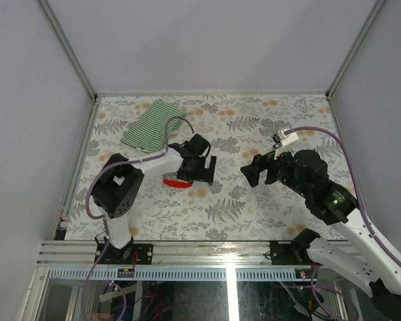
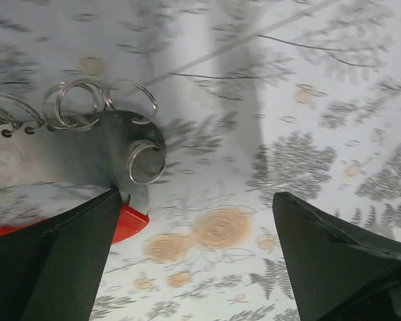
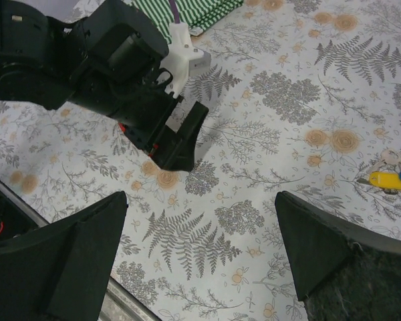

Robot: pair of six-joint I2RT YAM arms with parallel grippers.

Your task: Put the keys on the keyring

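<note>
Wears white shells along the links of the left arm (image 1: 155,160) and the right arm (image 1: 364,234), with chunky black housings at the joints and black base mounts (image 1: 123,254) at the near edge. Trails a lilac cable (image 1: 168,127) along each arm, carries a small white camera bracket (image 1: 285,138) at the right wrist and shows a tiny green light (image 1: 334,197) on the dark right forearm. Ends in matte black, wedge-shaped fingers (image 2: 53,267), broad at the root, with plain flat faces.
</note>
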